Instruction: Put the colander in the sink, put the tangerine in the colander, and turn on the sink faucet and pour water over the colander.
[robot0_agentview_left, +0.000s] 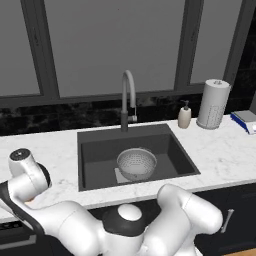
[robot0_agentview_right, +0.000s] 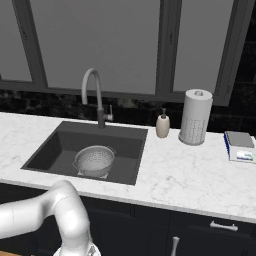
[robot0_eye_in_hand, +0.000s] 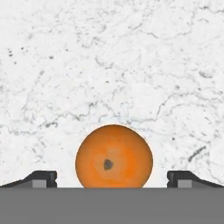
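The tangerine (robot0_eye_in_hand: 113, 156), a small orange fruit with a dark stem spot, lies on the white marble counter in the hand view. My gripper (robot0_eye_in_hand: 113, 179) hangs right over it, open, with one dark fingertip (robot0_eye_in_hand: 41, 178) on each side and a clear gap to the fruit. The silver perforated colander (robot0_agentview_left: 136, 163) (robot0_agentview_right: 94, 161) stands upright on the bottom of the dark sink (robot0_agentview_left: 97, 150) (robot0_agentview_right: 52, 147). The grey gooseneck sink faucet (robot0_agentview_left: 128, 95) (robot0_agentview_right: 93, 92) rises behind the basin, its spout arching over it, with no water showing. My arm bends down over the counter left of the sink.
A soap dispenser (robot0_agentview_left: 184, 116) (robot0_agentview_right: 162, 125) and a paper towel roll (robot0_agentview_left: 213, 104) (robot0_agentview_right: 195, 116) stand on the counter right of the faucet. A flat blue-and-white object (robot0_agentview_left: 245, 120) (robot0_agentview_right: 240, 146) lies at the far right. Dark window frames line the back wall.
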